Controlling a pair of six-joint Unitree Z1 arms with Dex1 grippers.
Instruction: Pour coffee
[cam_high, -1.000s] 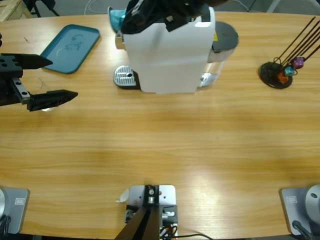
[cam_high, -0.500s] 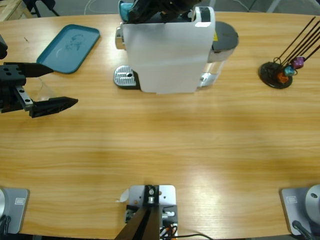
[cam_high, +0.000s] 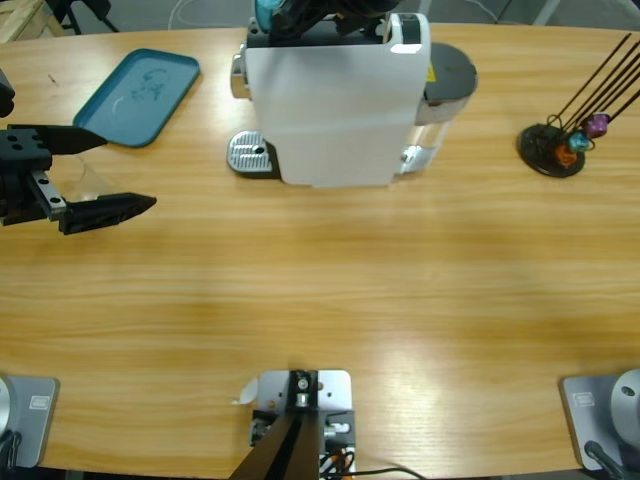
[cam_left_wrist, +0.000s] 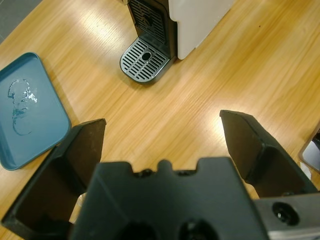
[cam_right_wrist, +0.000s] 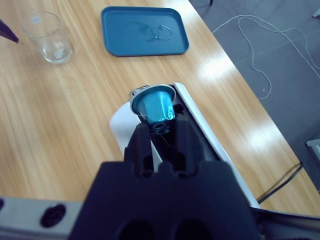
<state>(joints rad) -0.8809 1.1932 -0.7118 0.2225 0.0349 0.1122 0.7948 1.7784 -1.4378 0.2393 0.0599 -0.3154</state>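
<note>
My right hand (cam_right_wrist: 159, 127) sits over the top of the white coffee machine (cam_high: 330, 110), its jaws pressed together on a teal capsule (cam_right_wrist: 155, 107), which hangs right at the machine's upper edge. From the high view only a sliver of the capsule shows, so I cannot tell whether it lines up with the slot.

My left hand (cam_high: 95, 170) waits at the desk's (cam_high: 330, 300) left end, jaws spread wide well above a clear glass tumbler (cam_right_wrist: 49, 37), not gripping it. The glass stands near the teal tray (cam_high: 140, 95) and well apart from the machine's drip grate (cam_left_wrist: 146, 60). I see no coffee in it; it looks empty from the right wrist view.

As I judge it, the risks are these. If the capsule goes in tilted it may jam at the edge or drop off the machine's top. The tumbler is hard to read against the wood, so closing the left hand off-centre could tip it or push it toward the tray. Carrying it to the grate, I could knock it against the machine's front. And nothing stands on the grate yet, so brewing now would spill straight onto it.
</note>
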